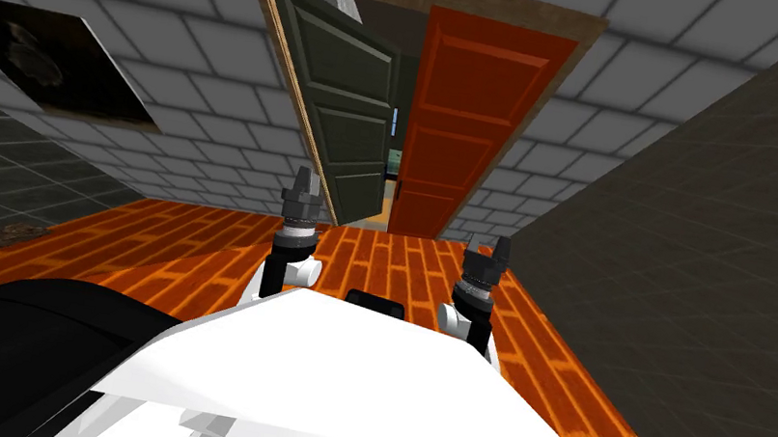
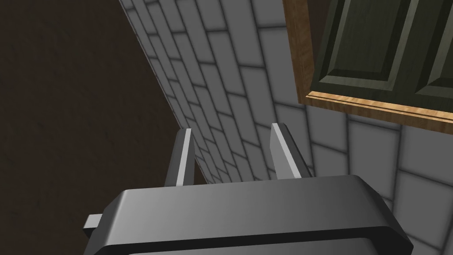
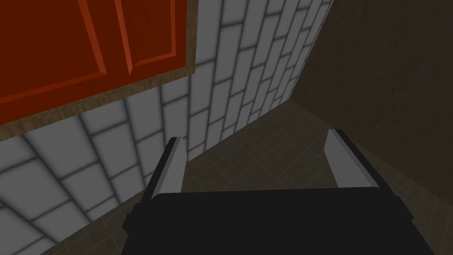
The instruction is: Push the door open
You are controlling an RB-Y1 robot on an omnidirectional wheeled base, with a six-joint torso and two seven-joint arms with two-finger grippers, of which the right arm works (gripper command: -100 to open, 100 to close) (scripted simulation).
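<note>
Ahead, green door [image 1: 335, 114] stands ajar beside shut orange door [image 1: 461, 124]; left hand [image 2: 231, 128] and right hand [image 3: 256, 135] spread, touching neither.

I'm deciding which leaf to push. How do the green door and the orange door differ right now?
Colour: the green door is dark, the orange door bright. State: the green door stands ajar, angled to the brown door frame; the orange door sits shut, flush in it. Both are panelled and hang in that one frame.
</note>
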